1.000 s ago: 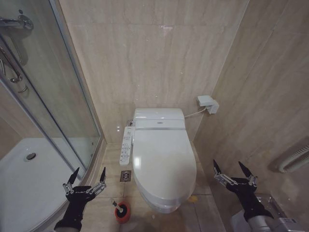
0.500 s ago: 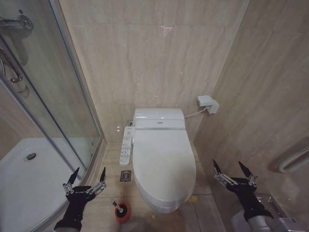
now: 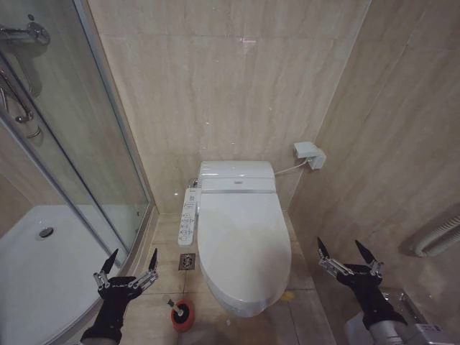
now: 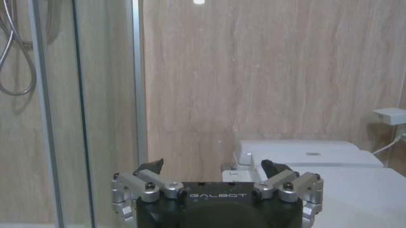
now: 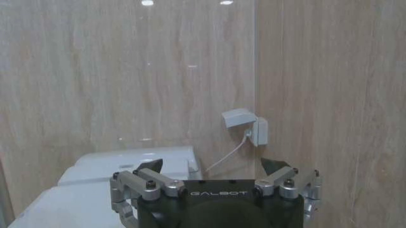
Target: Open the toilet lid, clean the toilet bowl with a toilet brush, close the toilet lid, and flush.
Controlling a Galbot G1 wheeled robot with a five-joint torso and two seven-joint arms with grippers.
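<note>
Lid (image 3: 241, 244) shut over bowl (image 3: 241, 305), frame centre.
Left gripper (image 3: 129, 265) lower left, right gripper (image 3: 347, 256) lower right, fingers spread, empty; brush (image 3: 181, 314) bottom centre-left on floor.

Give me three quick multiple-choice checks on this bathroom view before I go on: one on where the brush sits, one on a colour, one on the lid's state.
1. Where is the toilet brush?
A. on the floor to the robot's left of the toilet bowl
B. inside the shower tray
C. on top of the lid

2. What colour is the brush's holder?
A. blue
B. red
C. white

3. What state is the toilet lid in?
A. raised against the wall
B. removed
C. down, covering the bowl

Answers: 1 A, the head view shows it on the tiles near the left end effector. 2 B, the round holder is plainly red. 3 C, the lid lies flat, with both the left and the right end effector open and apart from it.
</note>
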